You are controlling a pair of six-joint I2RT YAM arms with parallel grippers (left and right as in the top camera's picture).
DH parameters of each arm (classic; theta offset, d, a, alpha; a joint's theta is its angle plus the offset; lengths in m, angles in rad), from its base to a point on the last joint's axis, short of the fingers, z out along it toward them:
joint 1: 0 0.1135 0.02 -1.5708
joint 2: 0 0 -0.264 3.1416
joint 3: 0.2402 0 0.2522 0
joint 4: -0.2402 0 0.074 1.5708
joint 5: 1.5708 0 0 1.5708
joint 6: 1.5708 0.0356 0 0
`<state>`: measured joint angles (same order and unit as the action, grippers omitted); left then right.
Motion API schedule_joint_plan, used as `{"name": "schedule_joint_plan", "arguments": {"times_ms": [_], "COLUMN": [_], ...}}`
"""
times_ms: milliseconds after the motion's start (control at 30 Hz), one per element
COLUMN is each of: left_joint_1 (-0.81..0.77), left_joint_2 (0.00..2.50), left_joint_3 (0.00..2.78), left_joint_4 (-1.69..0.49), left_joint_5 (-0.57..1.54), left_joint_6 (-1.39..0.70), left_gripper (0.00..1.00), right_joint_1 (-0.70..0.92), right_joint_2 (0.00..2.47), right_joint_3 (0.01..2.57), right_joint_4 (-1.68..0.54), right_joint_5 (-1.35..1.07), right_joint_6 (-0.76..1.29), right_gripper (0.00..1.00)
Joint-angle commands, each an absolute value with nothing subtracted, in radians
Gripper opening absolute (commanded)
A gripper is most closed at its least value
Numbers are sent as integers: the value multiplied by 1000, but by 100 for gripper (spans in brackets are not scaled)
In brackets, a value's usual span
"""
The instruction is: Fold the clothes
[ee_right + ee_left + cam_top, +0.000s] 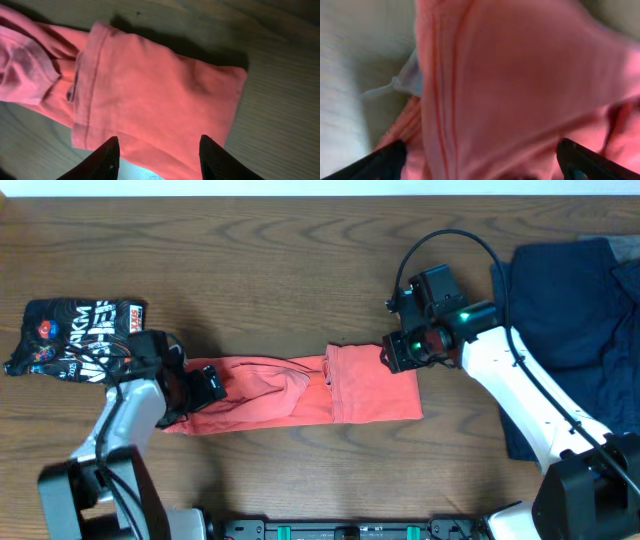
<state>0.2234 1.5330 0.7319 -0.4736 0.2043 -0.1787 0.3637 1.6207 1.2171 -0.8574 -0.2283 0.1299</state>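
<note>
One red T-shirt (300,392), one black shirt (75,338)

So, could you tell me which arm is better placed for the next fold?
Probably left: the left gripper, open, straddles the coral shirt at its loose left end, while the right gripper hovers over the folded end.

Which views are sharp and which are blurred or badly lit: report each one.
Overhead: sharp and evenly lit, the coral T-shirt clear on the wood table. Left wrist: soft and out of focus, the fabric too close to the lens. Right wrist: reasonably sharp but dimmer, with a dark shadow along the T-shirt's far edge.
</note>
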Motion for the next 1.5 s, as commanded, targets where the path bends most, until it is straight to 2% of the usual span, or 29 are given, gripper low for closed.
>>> {"name": "schedule_joint_plan", "arguments": {"times_ms": [0,133,267,333,367,467,667,833,933,1167,1467], "left_joint_1": [231,230,230,230,230,230,230,230,230,231,231], "left_joint_2": [1630,1690,1706,1704,1703,1690,1567,1483,1499,1587,1674], "left_joint_3": [720,720,720,720,720,723,810,816,816,816,816], "left_joint_4": [-424,-409,-421,-421,-421,-424,-519,-456,-436,-375,-345], "left_joint_5": [152,216,253,253,253,252,179,178,178,176,137], "left_joint_6": [-146,-146,-146,-146,-146,-146,-127,-25,73,136,138], "left_gripper": [98,99,73,70,71,100,98,98,98,98,98], "right_joint_1": [353,353,352,353,353,353,353,353,353,353,353], "right_joint_2": [1622,1622,1622,1622,1622,1622,1622,1622,1622,1622,1622], "right_joint_3": [1220,1220,1220,1220,1220,1220,1220,1220,1220,1220,1220], "right_joint_4": [-867,-871,-867,-868,-868,-874,-882,-883,-883,-885,-906], "right_joint_5": [-204,-198,-197,-197,-197,-197,-184,-183,-183,-183,-183], "right_joint_6": [141,141,142,142,142,142,142,142,142,142,141], "right_gripper": [50,50,50,50,50,50,50,50,50,50,50]}}
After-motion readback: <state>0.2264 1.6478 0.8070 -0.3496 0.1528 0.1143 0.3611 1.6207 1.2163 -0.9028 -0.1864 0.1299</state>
